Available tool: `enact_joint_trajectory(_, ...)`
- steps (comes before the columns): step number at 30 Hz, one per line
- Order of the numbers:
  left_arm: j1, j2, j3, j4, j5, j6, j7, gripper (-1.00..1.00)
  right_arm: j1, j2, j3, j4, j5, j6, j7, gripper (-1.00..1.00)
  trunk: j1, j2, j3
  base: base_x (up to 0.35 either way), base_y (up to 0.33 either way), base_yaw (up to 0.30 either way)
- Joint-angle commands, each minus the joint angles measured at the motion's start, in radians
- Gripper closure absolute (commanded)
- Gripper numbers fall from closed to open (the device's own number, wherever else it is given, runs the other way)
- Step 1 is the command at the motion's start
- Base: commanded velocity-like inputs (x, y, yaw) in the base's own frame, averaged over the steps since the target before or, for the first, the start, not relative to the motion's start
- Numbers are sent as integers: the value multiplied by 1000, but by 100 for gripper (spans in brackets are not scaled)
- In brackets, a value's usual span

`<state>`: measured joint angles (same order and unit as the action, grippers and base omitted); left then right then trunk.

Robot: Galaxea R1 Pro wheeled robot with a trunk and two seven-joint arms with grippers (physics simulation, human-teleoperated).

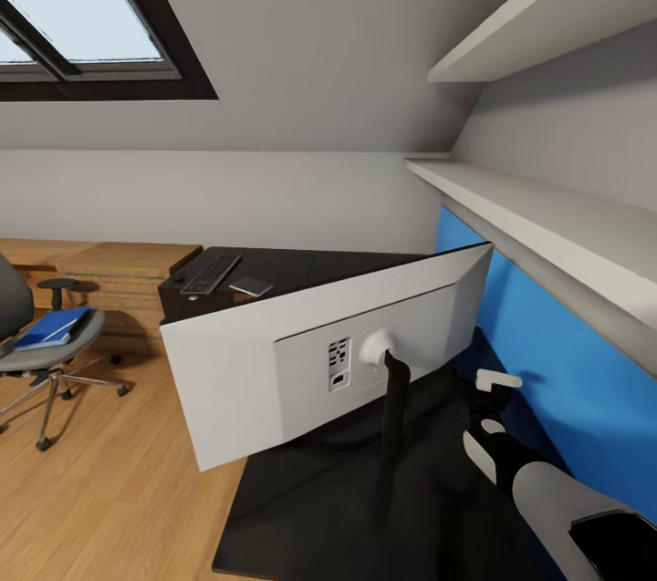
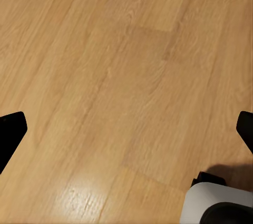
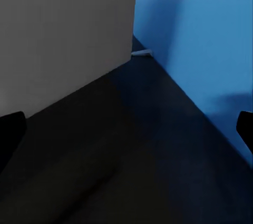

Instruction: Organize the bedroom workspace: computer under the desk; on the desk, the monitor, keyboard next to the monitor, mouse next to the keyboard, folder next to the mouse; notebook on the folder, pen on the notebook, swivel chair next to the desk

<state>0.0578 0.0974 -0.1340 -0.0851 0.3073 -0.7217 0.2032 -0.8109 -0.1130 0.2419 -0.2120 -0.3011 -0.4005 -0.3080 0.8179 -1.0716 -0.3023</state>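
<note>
Head view has me close over the near end of the desk (image 1: 301,499), with the monitor (image 1: 274,362) standing on it, its pale back toward me and its thin black stand (image 1: 394,408) planted on the black top. My right gripper (image 1: 493,385) reaches out on the right, between the monitor's right edge and the blue wall panel (image 1: 547,326). From the right wrist view its two dark fingertips (image 3: 10,134) sit wide apart with nothing between them, and they look along the desk into the corner where the monitor's back meets the blue panel; a small pale thing (image 3: 141,52) lies there, too small to name.

Far along the desk the keyboard (image 1: 211,273) lies on the top, with what looks like the mouse (image 1: 179,275) just left of it and a flat grey item, probably the notebook (image 1: 251,286), just right of it. At the left the swivel chair (image 1: 36,335) stands on the wood floor (image 1: 119,472), well apart from the desk, and the folder (image 1: 53,326) rests on its seat.

My left gripper (image 2: 126,129) hangs low over bare floor, fingers spread and empty.

As I judge it, the monitor faces the wall, so the step is to turn it. I would press low near the stand rather than high on the panel, so it pivots instead of tipping, and watch clearance against the blue panel.
</note>
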Motion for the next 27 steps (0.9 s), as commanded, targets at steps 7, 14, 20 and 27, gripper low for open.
enact_joint_trajectory(7,0,-1,-10,-1,4,2,5,-100,-1,7,9,0,-5,-4,-3,-100,0,-1,-1,108,0,0)
enact_joint_trajectory(14,0,-1,-10,-1,4,2,5,-100,-1,27,8,0,-2,-4,-7,-100,0,-1,-1,7,0,64)
enact_joint_trajectory(20,0,-1,-10,-1,4,3,5,-100,-1,30,8,0,-1,-4,-8,-100,0,-1,-1,69,0,79)
enact_joint_trajectory(27,0,-2,-10,0,3,4,5,-100,-1,30,8,0,-1,-4,-7,-100,0,-1,-1,187,0,6)
